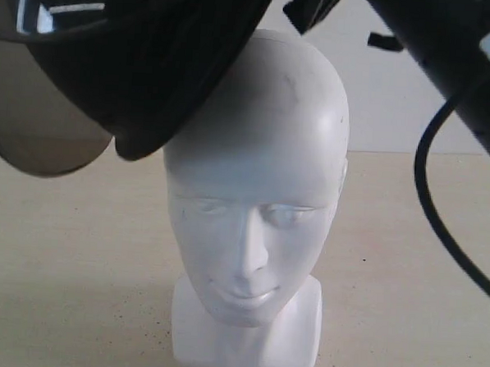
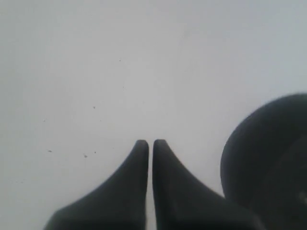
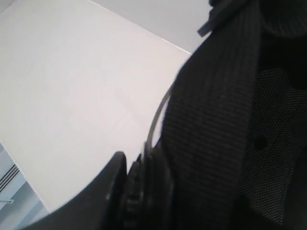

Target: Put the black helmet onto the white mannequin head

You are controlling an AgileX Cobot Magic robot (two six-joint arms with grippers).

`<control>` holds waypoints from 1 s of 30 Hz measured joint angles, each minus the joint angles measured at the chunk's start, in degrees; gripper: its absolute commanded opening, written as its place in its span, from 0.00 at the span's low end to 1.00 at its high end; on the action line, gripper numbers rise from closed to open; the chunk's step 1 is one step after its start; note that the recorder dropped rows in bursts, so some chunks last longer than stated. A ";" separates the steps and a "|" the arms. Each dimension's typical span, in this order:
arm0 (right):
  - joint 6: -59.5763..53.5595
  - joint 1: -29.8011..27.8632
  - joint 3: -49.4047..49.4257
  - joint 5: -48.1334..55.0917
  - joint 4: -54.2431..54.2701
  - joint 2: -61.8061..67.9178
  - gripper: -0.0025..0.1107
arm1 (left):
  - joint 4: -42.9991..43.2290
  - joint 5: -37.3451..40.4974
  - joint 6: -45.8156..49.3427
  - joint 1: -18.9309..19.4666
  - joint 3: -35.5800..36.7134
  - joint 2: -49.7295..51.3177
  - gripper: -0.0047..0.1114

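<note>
The white mannequin head [image 1: 256,200] stands upright on its blocky neck base, facing the exterior camera. The black helmet [image 1: 153,63] hangs tilted above it at the upper left, its rim touching the crown, its smoky brown visor [image 1: 38,131] drooping at the left. In the right wrist view my right gripper [image 3: 136,165] is shut on the helmet's rim, with the black padded lining [image 3: 230,124] filling the frame beside it. My left gripper [image 2: 150,143] is shut with nothing between its fingers; a rounded black part of the helmet [image 2: 268,158] shows beside it.
The beige tabletop [image 1: 75,281] spreads around the head. My right arm and its black cable [image 1: 430,185] hang at the upper right, close to the head. A pale wall lies behind.
</note>
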 measured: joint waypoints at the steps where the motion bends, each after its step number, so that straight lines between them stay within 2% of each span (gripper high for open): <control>1: 0.26 0.00 1.63 0.16 0.12 0.00 0.02 | 0.00 0.60 -1.71 0.00 -2.97 3.20 0.08; 3: 0.47 0.09 2.82 0.16 0.12 0.00 0.02 | 4.81 1.40 -6.65 0.00 -7.14 8.68 0.08; 5: 0.00 0.09 3.29 -0.07 0.02 0.00 0.02 | 16.95 1.40 -16.54 0.00 -11.91 14.74 0.08; 7: -0.47 0.09 3.39 -0.07 0.02 0.00 0.02 | 32.07 0.43 -30.77 0.00 -17.35 21.18 0.08; 9: -1.50 0.09 3.39 -0.07 -0.10 0.00 0.02 | 52.02 -5.77 -50.22 0.00 -23.57 30.37 0.08; 15: -2.41 0.22 3.39 0.06 -1.50 -0.32 0.02 | 74.74 -15.39 -70.76 0.00 -33.20 41.23 0.08; 19: -2.91 0.22 3.62 0.62 -2.44 -0.94 0.02 | 81.50 -17.50 -75.26 0.00 -36.55 44.93 0.08; 30: -6.14 0.22 8.50 -0.65 -1.57 -4.49 0.02 | 84.55 -24.22 -80.06 0.00 -46.68 52.64 0.08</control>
